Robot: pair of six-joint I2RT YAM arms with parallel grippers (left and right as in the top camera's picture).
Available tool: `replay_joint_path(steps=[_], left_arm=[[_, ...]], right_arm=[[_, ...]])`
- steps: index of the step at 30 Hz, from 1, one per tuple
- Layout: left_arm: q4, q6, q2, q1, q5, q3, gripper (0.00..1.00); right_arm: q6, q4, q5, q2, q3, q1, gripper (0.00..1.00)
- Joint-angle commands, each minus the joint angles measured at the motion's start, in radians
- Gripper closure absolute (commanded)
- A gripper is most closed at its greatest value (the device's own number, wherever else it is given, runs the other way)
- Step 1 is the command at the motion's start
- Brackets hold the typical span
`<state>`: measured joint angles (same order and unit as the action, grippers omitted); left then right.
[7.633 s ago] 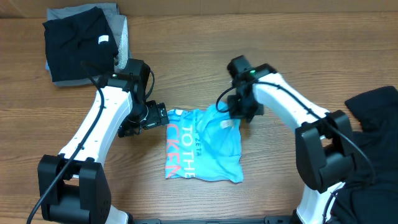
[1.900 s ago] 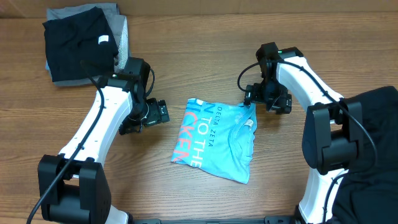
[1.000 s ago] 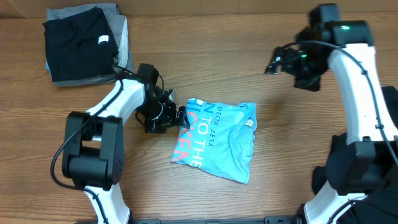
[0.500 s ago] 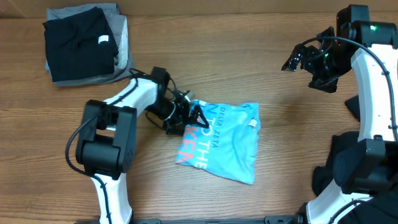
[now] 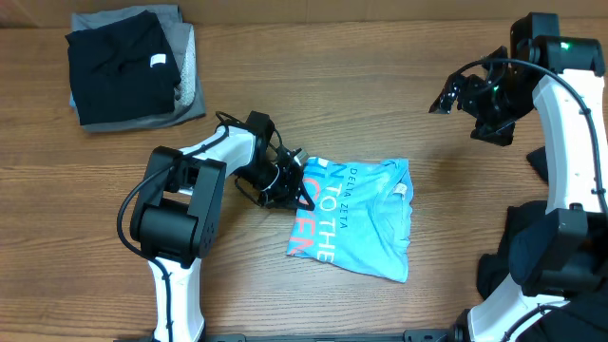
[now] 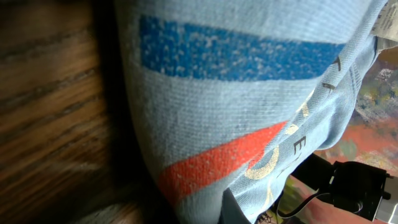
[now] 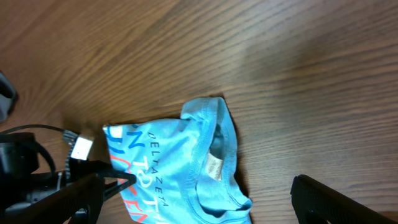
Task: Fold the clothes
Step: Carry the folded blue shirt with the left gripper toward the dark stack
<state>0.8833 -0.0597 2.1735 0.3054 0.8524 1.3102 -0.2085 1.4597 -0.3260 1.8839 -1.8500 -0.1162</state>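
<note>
Blue T-shirt (image 5: pixel 359 220) further right, left end effector (image 5: pixel 291 186) at its edge.

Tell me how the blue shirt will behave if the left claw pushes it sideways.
Probably floppy: the shirt lies folded in soft, wrinkled layers, so it may bunch at the left claw rather than move stiffly. It looks thin and light, and the table is smooth wood, so it could also slide whole.
</note>
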Motion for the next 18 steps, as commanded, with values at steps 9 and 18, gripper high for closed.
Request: replay_joint_path(steps=[9, 18], left_arm=[[0.179, 0.036, 0.053, -0.079, -0.438, 0.304, 0.96], [0.134, 0.095, 0.054, -0.171, -0.628, 0.513, 0.96]], right_arm=[[0.008, -0.038, 0.06, -0.005, 0.115, 0.003, 0.0], [0.003, -0.054, 0.06, -0.005, 0.156, 0.003, 0.0]])
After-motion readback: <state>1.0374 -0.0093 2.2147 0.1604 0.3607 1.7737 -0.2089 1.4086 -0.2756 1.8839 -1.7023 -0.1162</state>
